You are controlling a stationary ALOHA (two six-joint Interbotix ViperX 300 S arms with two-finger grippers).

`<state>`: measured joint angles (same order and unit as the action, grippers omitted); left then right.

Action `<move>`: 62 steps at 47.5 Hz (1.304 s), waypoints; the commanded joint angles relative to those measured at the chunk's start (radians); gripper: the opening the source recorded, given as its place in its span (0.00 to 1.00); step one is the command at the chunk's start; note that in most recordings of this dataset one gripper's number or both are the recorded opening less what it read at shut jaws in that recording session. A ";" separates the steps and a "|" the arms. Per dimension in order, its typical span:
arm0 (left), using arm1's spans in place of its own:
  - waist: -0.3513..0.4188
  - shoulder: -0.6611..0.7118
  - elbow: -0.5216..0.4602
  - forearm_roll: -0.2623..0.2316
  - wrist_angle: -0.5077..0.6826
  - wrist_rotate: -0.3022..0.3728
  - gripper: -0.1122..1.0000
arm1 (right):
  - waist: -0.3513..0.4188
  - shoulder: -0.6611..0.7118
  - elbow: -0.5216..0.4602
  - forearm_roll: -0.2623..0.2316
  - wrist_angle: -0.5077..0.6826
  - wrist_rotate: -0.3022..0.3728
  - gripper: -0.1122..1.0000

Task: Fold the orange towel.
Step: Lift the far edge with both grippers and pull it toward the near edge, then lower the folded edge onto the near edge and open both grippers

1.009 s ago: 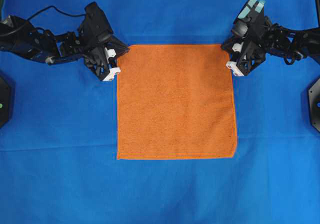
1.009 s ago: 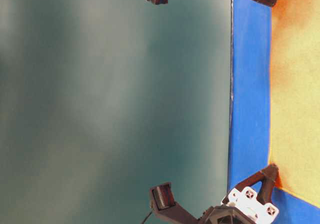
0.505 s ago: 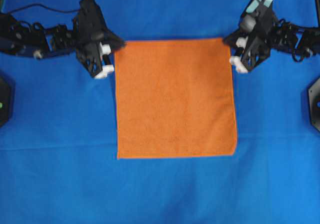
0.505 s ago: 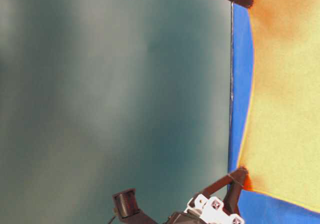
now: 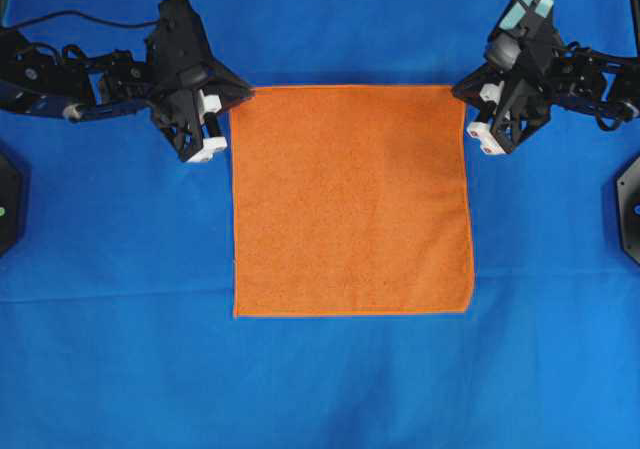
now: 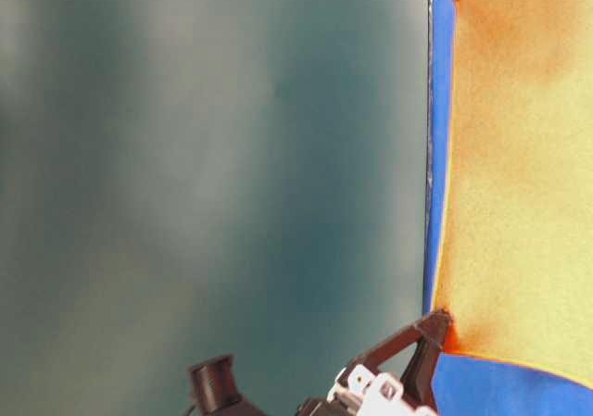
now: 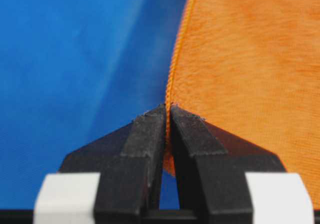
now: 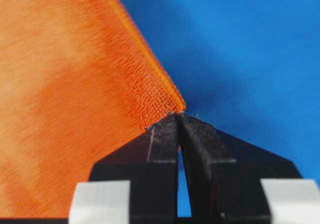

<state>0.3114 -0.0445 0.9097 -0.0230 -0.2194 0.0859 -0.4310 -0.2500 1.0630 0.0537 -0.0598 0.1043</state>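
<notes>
Orange terry fills the middle of the overhead view: the orange towel (image 5: 352, 201) lies spread on the blue cloth (image 5: 320, 379) that covers the bench, its near edge flat and square to the frame. Both far corners are pinched. The left pincer (image 7: 167, 112) has its two black fingers pressed together on the hem at the towel's far left corner, with only a sliver of orange showing between them in the left wrist view. The right pincer (image 8: 178, 116) is likewise closed tight, its tips nipping the rounded far right corner.

Seen from overhead, the left arm (image 5: 80, 74) reaches in from the left edge and the right arm (image 5: 585, 74) from the right edge, each pincer angled inward toward its own corner. In the table-level view, which is turned on its side, the towel's far edge hangs lifted off the blue cloth between the two grips.
</notes>
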 commanded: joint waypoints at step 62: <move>-0.571 0.064 -0.060 -0.006 0.074 -0.158 0.13 | 0.752 -0.015 -0.017 0.066 0.140 0.439 0.11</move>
<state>-0.2623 0.0245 0.8667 -0.0291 -0.1473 -0.0721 0.3129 -0.2669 1.0692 0.1166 0.0828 0.5384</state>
